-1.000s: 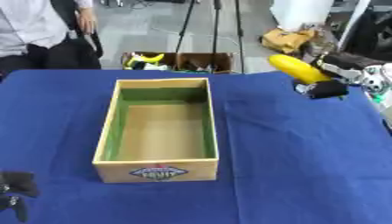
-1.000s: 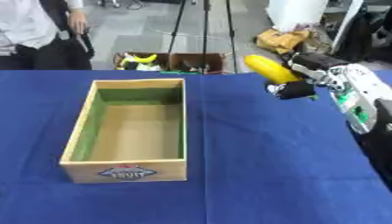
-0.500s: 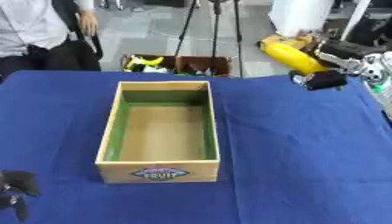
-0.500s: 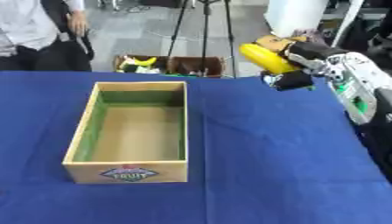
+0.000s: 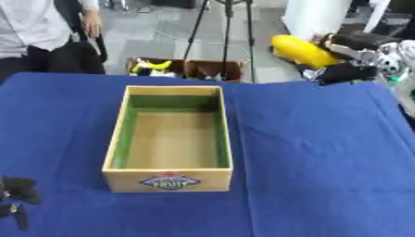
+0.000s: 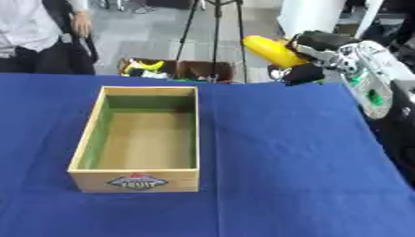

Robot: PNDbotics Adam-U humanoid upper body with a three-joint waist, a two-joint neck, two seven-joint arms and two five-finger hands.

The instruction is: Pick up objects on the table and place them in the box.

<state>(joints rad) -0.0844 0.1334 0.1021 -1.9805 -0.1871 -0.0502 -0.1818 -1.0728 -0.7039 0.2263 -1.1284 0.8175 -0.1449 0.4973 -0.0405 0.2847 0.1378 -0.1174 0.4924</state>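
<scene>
A yellow banana (image 6: 274, 50) is held up in the air at the upper right, past the table's far edge. My right hand (image 6: 317, 53) is shut on it, fingers over its right end and thumb below. The wooden box (image 5: 171, 137) with green inner walls stands empty on the blue table, left of centre, its long side running away from me. My left hand (image 5: 16, 199) shows at the lower left corner with its fingers curled, holding nothing.
The blue cloth table (image 5: 316, 162) spreads bare to the right of the box. Beyond the far edge a brown crate (image 5: 186, 69) holds yellow and dark items on the floor. Tripod legs (image 5: 227, 28) stand behind it.
My right hand has lifted the banana higher and carried it a little leftward. The box and left hand have stayed put.
</scene>
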